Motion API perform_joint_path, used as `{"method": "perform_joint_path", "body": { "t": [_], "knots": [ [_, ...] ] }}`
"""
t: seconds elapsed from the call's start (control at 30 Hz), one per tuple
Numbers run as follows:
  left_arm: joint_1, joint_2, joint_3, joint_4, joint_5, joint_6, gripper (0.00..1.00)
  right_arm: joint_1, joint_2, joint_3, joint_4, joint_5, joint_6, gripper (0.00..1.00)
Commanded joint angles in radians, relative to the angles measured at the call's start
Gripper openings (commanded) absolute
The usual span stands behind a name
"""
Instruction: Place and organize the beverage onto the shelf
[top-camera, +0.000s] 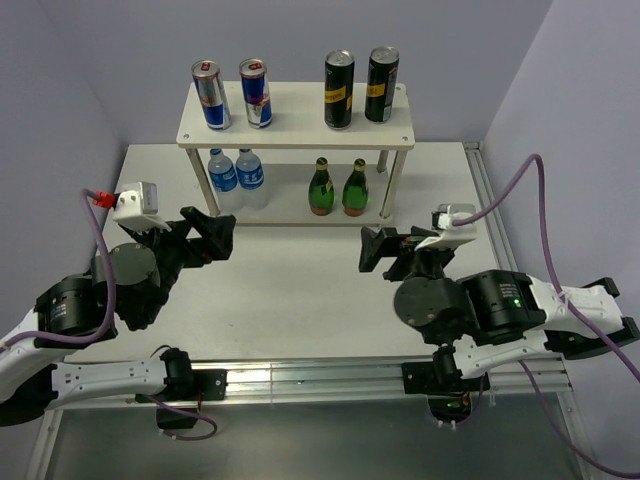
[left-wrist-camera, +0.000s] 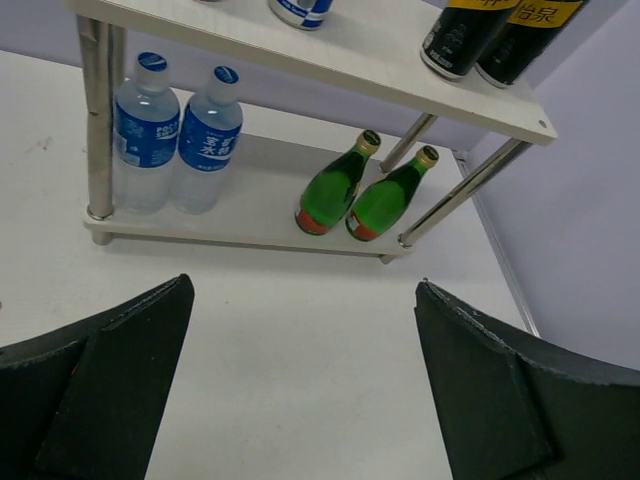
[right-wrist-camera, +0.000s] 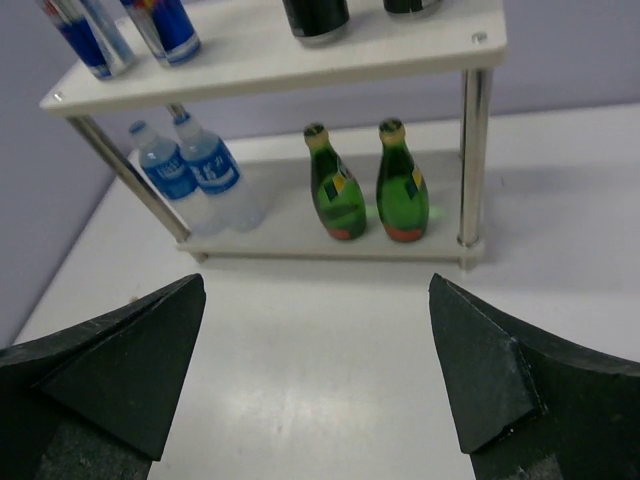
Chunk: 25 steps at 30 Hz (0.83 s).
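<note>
Top view: both arms crouch folded, facing the shelf (top-camera: 295, 125). The left gripper (top-camera: 213, 233) and right gripper (top-camera: 380, 255) are spread wide and empty. Silver-and-blue cans (top-camera: 211, 95) and black cans (top-camera: 339, 90) stand on top, with green bottles (top-camera: 321, 188) below beside water bottles (top-camera: 223, 178). Left wrist: the upper cans are cropped to their bases. Right wrist: their tops are cut off too.

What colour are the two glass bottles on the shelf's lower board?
The glass bottles are dark green with gold tops and small yellow-and-blue labels, clearest in the right wrist view.
</note>
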Motion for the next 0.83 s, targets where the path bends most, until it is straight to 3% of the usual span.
{"method": "perform_joint_path", "body": {
  "t": [0.0, 0.03, 0.1, 0.23, 0.8],
  "knots": [
    [-0.004, -0.009, 0.043, -0.053, -0.070, 0.035, 0.99, 0.007, -0.118, -0.141, 0.486, 0.099, -0.408, 1.00],
    [-0.004, -0.009, 0.046, -0.057, -0.076, 0.032, 0.99, 0.010, -0.155, -0.166, 0.560, 0.107, -0.521, 1.00],
    [-0.004, -0.010, 0.048, -0.064, -0.091, 0.032, 0.99, 0.015, -0.168, -0.185, 0.659, 0.136, -0.576, 1.00],
    [-0.004, -0.012, 0.045, -0.062, -0.099, 0.036, 0.99, 0.018, -0.134, -0.146, 0.562, 0.156, -0.508, 1.00],
    [-0.004, -0.015, 0.025, -0.039, -0.124, 0.049, 0.99, 0.018, -0.128, -0.169, 0.542, 0.126, -0.459, 1.00]
  ]
}}
